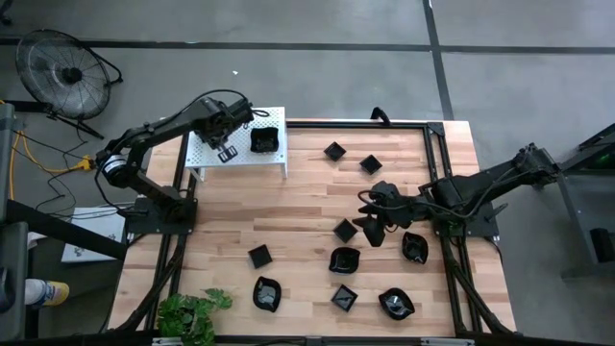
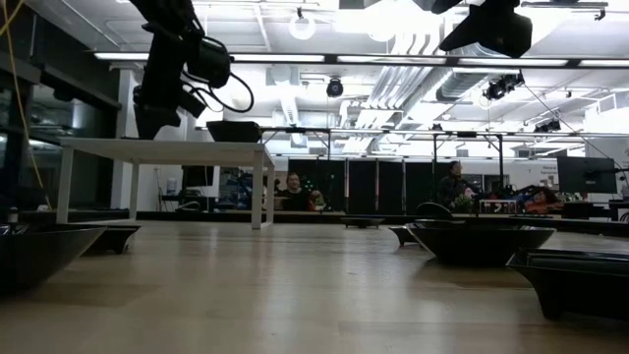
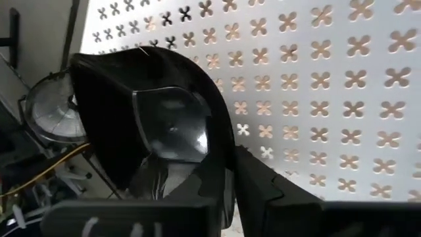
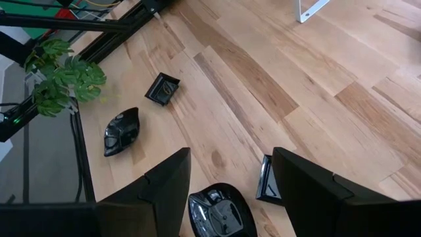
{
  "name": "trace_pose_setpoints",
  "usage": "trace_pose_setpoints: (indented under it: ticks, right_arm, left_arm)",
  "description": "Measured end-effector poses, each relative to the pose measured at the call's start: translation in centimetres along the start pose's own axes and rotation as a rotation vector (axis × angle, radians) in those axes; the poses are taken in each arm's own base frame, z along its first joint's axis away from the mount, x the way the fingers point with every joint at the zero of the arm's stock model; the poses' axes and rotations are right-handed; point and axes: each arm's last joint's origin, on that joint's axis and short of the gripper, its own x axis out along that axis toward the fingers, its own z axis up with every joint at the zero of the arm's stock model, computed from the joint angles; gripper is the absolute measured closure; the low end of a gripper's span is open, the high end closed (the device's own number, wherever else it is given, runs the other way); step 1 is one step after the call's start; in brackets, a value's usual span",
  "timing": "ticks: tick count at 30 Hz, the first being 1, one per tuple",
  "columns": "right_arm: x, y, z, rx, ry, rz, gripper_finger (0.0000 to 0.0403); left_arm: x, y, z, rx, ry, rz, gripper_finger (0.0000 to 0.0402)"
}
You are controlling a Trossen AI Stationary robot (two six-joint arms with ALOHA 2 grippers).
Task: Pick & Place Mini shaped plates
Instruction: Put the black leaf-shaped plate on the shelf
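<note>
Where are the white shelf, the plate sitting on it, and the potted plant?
white shelf [image 1: 206, 152]: high view, bare perforated top.
plate on the shelf [image 1: 264, 140]: high view, centre of the black dish.
potted plant [image 1: 191, 315]: high view, middle of the leaves.

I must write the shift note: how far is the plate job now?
Done: one black plate sits on the white shelf. In hand: the left end effector grips another plate over that shelf. Left: about ten plates on the table; the right end effector hangs open above them.

Glossy black plates [image 1: 345, 259] lie on a smooth pale wood table [image 1: 288, 216]; the shelf [image 1: 207, 154] is white perforated metal.
</note>
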Motion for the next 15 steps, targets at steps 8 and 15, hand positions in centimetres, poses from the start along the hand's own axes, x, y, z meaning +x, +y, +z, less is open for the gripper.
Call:
trace_pose_setpoints:
  ticks: [8, 15]
  right_arm:
    - [0.0, 0.0, 0.0, -0.002, 0.000, 0.000, 0.0194]
    - [0.0, 0.0, 0.0, -0.008, 0.000, 0.000, 0.0194]
  left_arm:
    - [0.0, 0.0, 0.0, 0.000, 0.000, -0.012, 0.0324]
    - [-1.1, 0.5, 0.3, -0.016, -0.032, -0.028, 0.0295]
